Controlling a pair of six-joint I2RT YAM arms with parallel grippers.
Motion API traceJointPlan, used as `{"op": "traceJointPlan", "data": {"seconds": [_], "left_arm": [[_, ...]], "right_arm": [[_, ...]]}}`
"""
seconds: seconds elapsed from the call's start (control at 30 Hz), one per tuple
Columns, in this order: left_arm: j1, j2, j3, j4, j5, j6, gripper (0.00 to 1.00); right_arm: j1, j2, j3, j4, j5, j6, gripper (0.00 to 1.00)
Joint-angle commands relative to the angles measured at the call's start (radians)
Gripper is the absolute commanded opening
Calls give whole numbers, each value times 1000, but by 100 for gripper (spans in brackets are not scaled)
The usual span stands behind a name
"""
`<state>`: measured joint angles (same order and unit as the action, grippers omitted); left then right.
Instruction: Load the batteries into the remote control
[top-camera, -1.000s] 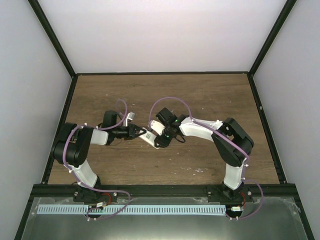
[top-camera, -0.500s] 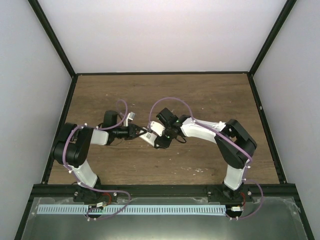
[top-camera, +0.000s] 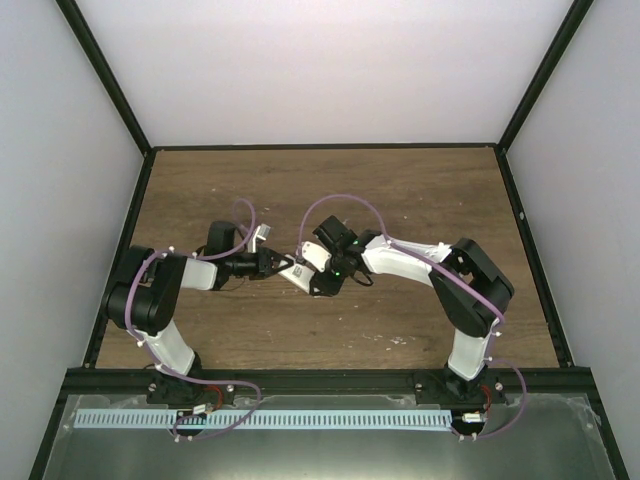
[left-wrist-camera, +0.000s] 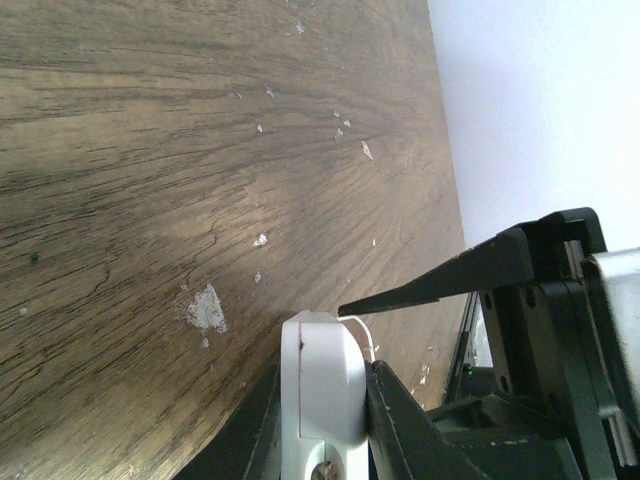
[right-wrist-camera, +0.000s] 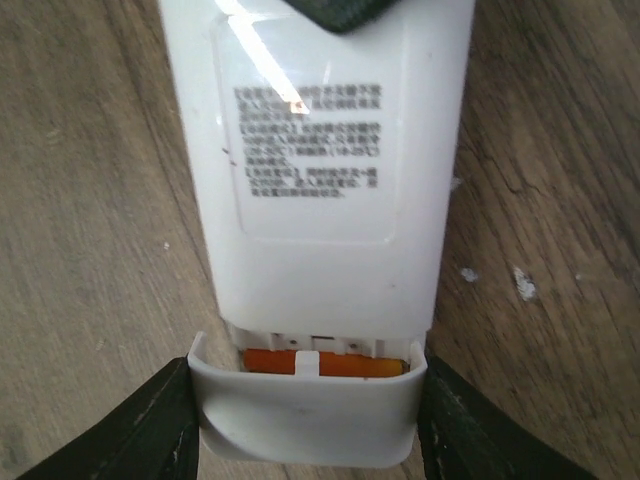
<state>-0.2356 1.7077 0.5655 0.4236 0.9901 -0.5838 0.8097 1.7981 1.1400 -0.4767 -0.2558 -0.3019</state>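
The right gripper (right-wrist-camera: 308, 425) pinches the white cover (right-wrist-camera: 305, 408) between its two fingers, at the remote's open end. Just beyond the fingertips, an orange battery (right-wrist-camera: 320, 362) shows in the gap. The remote (right-wrist-camera: 315, 150) stretches away, label up, with the wooden table (left-wrist-camera: 120, 150) beneath. At its far end the left gripper (left-wrist-camera: 322, 430) clamps its front and back.
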Motion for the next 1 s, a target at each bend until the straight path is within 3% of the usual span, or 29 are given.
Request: {"op": "traceJointPlan", "data": {"seconds": [0.0, 0.97], "left_arm": [[-4, -3, 6, -21, -70, 59, 0], [-5, 5, 6, -17, -64, 59, 0]], "right_arm": [[-12, -25, -19, 11, 63, -2, 49], [-26, 0, -10, 24, -1, -11, 50]]}}
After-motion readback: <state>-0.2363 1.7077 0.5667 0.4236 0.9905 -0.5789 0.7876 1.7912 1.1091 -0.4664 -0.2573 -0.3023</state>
